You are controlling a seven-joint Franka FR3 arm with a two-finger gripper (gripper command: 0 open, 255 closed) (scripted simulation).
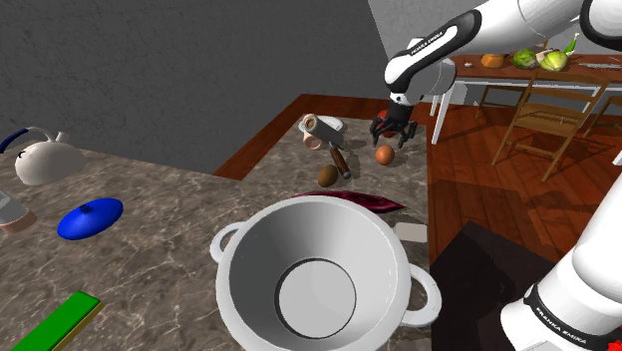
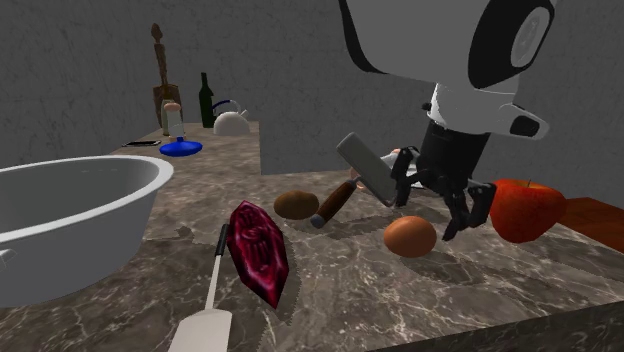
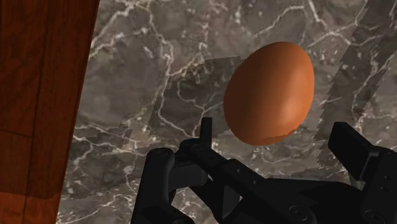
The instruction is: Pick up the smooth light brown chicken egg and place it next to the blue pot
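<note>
Gripper [image 2: 427,208] poised over brown egg [image 2: 410,236]
Fingers spread wide, gripping nothing; the egg lies on the marble counter [image 2: 450,290] near its edge, well apart from the white pot [image 1: 244,261]

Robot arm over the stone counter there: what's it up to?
A white robot arm holds its black gripper open, close over a brown egg that lies on the dark marble counter. The fingers stand apart and do not touch the egg, so it has not been picked up yet. The large white pot sits farther along the counter, well apart from the egg.
</note>
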